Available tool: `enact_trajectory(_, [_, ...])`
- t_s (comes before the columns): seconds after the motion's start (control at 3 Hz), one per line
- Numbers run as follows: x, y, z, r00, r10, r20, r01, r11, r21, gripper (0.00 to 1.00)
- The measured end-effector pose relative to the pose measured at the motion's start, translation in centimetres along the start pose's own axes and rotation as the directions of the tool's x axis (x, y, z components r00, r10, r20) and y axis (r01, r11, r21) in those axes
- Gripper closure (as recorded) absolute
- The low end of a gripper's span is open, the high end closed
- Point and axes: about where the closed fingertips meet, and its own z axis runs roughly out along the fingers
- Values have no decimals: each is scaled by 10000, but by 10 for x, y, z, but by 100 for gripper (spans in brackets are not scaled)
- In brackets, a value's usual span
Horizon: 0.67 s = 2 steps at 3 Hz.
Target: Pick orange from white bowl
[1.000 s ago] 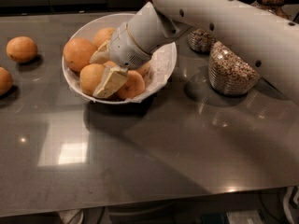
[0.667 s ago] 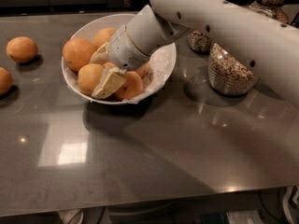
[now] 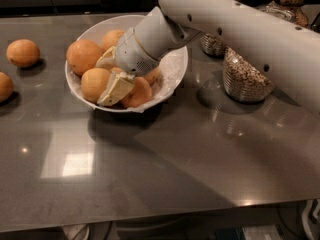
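The claw (image 3: 109, 75) is sitting inside the white bowl (image 3: 176, 66) on the tabletop (image 3: 165, 164), fingers standing apart, straddling the orange (image 3: 94, 84) without clamping it.

Gripper (image 3: 112, 75) amid crowding oranges (image 3: 83, 57) in bowl (image 3: 107, 24)

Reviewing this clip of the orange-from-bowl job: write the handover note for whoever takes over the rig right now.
Claw: down inside the white bowl, among the oranges. Whether it has a hold on one cannot be seen.
Things: several oranges lie in the bowl, none raised above its rim. Two loose oranges sit on the table at picture-left of the bowl, and a grain jar stands on the other side.
Done: the reach into the bowl.
Left: confirm the grip, then lift one orange clear of the bowl.
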Motion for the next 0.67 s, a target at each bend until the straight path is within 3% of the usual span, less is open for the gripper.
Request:
enact_trajectory(0.33, [0, 0, 0, 10000, -1, 0, 1, 10000, -1, 85])
enact_trajectory(0.67, [-2, -1, -2, 10000, -2, -1, 2, 10000, 3, 100])
